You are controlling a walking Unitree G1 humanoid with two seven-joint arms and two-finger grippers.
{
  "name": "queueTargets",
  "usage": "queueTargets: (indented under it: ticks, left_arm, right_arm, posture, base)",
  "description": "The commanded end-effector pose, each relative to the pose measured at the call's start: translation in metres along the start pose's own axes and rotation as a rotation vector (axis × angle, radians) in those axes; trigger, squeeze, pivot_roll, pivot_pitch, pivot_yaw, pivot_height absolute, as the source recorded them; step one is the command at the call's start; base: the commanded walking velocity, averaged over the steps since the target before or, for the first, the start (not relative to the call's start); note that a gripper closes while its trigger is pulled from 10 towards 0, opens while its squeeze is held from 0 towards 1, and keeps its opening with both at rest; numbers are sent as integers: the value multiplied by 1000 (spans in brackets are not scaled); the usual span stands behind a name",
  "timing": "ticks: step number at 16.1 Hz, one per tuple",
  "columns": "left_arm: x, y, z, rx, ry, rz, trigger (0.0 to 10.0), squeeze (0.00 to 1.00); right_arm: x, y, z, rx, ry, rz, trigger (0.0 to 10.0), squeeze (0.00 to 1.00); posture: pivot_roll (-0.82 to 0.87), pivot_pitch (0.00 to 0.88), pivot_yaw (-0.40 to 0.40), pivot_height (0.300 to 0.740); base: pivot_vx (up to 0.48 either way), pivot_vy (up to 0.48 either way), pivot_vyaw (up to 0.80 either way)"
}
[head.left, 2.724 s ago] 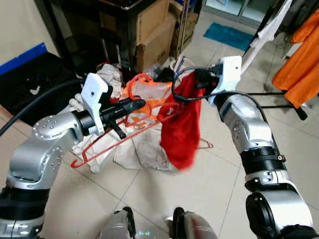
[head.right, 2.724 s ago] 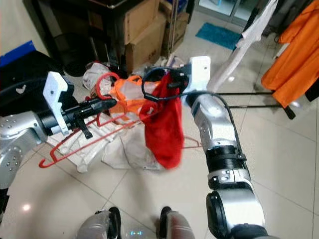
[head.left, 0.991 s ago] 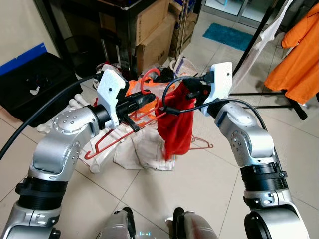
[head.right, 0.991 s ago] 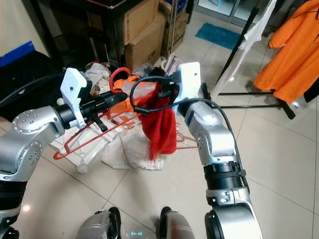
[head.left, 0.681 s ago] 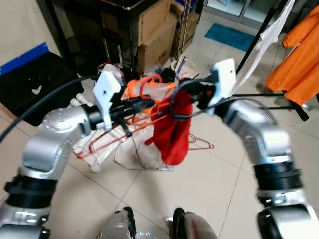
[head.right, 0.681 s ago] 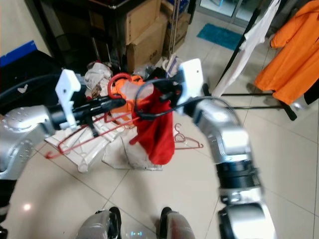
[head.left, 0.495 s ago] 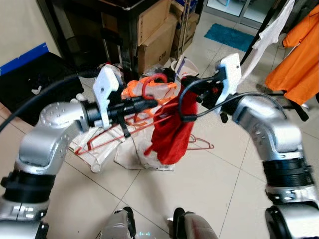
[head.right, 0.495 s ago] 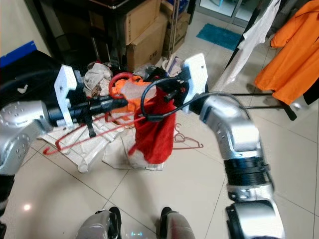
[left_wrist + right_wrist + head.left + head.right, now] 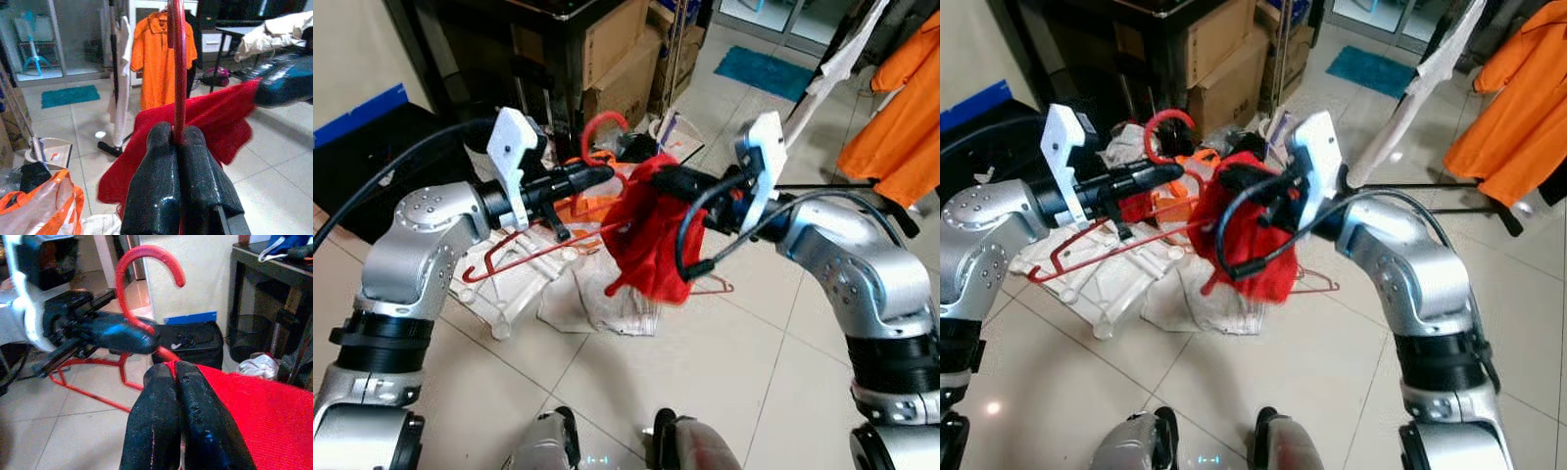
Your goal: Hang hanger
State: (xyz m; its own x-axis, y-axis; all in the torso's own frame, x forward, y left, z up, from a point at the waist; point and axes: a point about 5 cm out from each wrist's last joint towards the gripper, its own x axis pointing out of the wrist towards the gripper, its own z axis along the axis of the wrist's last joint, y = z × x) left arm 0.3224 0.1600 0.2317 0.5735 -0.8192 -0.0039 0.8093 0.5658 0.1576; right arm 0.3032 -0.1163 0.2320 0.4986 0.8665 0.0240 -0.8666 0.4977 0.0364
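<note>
A red wire hanger (image 9: 538,253) hangs tilted in front of me, its hook (image 9: 600,129) pointing up. My left gripper (image 9: 603,174) is shut on the hanger's neck (image 9: 178,98), just below the hook. A red cloth (image 9: 649,238) is bunched over the hanger's right end. My right gripper (image 9: 664,180) is shut on the cloth's upper edge (image 9: 230,396), close to the left gripper's tip. In the right wrist view the hook (image 9: 146,262) curves above the left gripper's black fingers (image 9: 115,332).
A heap of pale laundry (image 9: 597,299) and an orange bag (image 9: 1175,201) lie on the tiled floor below. Cardboard boxes (image 9: 617,64) and a dark table stand behind. A black bag (image 9: 372,166) sits left. An orange shirt (image 9: 901,127) hangs on a rack (image 9: 832,184) at right.
The right gripper has drawn the red cloth up and left, bunching it against the hanger. The left gripper has raised the hanger, so its hook stands higher. The right elbow swung outward.
</note>
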Motion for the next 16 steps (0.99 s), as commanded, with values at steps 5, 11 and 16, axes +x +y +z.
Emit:
queueTargets:
  ticks: [5, 11, 16]
  left_arm:
    - [8, -2, 19, 10, -117, -8, 10000, 0]
    - [27, -23, 8, -51, -144, -58, 10000, 0]
    - [28, -3, 13, -89, -215, 110, 10000, 0]
  right_arm:
    - [-1, 18, -7, -22, 16, 94, 0, 0]
    - [28, 43, 9, -136, -168, 184, 0, 0]
    - [14, 56, -16, -102, -86, 320, 0, 0]
  posture:
    - [-130, 155, -42, 740]
    - [-127, 142, -44, 740]
    - [-128, 155, -48, 740]
  base:
    - [0, 0, 0]
    - [0, 0, 0]
    - [0, 0, 0]
